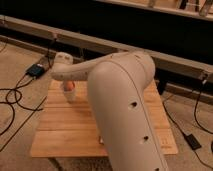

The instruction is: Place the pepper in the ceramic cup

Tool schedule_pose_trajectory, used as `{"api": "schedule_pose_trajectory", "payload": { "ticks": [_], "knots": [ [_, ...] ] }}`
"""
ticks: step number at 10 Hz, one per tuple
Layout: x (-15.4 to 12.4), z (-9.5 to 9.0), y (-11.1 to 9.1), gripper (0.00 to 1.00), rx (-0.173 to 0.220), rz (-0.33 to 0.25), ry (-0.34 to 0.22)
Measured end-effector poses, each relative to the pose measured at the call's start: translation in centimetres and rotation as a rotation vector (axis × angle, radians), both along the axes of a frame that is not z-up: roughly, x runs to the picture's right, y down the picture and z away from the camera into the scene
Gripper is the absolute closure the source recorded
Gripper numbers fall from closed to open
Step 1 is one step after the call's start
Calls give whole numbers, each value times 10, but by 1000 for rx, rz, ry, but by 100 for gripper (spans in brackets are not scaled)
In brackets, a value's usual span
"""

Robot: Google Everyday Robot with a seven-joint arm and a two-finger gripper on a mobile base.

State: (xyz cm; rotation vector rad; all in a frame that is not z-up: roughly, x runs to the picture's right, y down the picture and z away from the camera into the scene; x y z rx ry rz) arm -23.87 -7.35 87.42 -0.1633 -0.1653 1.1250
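Observation:
The orange pepper [70, 86] shows just under the white wrist of my arm, at the table's far left. Right below it stands the pale ceramic cup [70, 95], partly hidden by the wrist. The pepper's lower end is inside the cup; my gripper has let go of it. My gripper [68, 83] is directly over the cup, mostly hidden behind the wrist. The big white arm link [125, 110] fills the middle of the view.
The wooden table [65, 135] has its front edge near the bottom of the view. A black rectangular device [36, 70] lies on the floor at the left with cables [12, 100] around it. More cables lie on the floor at the right. A dark rail runs behind.

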Motion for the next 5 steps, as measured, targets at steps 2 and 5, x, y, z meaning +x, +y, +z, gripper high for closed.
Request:
{"api": "schedule_pose_trajectory", "payload": {
  "ticks": [2,5],
  "knots": [
    [0,-1,2,56,6,8,8],
    [-2,-2,6,56,8,16,18]
  ]
}}
